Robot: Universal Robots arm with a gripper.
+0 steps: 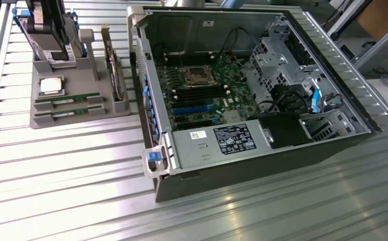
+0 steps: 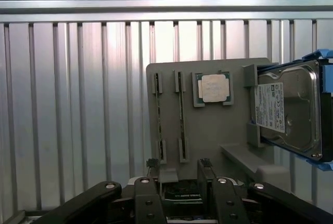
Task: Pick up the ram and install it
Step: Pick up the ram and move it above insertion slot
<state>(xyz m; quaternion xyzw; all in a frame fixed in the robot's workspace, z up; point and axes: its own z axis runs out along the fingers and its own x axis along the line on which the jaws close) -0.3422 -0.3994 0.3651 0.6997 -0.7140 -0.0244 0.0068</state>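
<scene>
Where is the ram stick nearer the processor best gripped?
The ram stands on edge in the grey holder, ends seated in slots, so probably grip mid-length along its bare upper edge, from straight above, clamping the two flat faces.

Labels on the power supply (image 1: pixel 229 139) and hard drive (image 2: pixel 291 109) are illegible.

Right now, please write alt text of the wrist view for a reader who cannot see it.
The open claw points at a grey holder on a ribbed metal table. The holder carries two ram sticks on edge, a silver processor chip and a hard drive in a blue bracket.
</scene>
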